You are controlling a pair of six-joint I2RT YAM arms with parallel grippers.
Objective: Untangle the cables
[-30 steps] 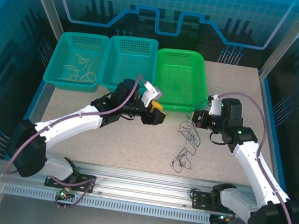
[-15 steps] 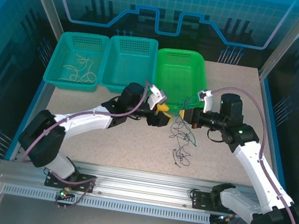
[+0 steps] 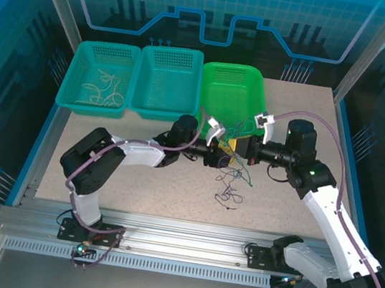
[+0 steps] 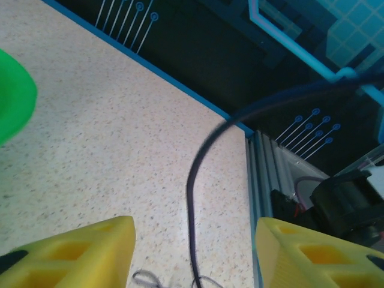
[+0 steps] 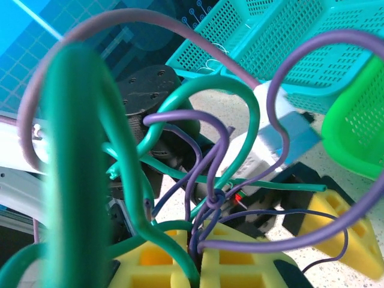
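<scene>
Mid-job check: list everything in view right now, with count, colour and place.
teal baskets: two, teal, side by side at the table's far left
green basket: one, bright green, right of the teal ones
loose wires: several, cream-white, in the leftmost teal basket
cable tangle: one clump, green, purple and dark strands, hanging from the right gripper to the table
table: one, speckled beige
left gripper: yellow fingers, open around a dark strand
right gripper: yellow fingers, shut on the tangle
</scene>
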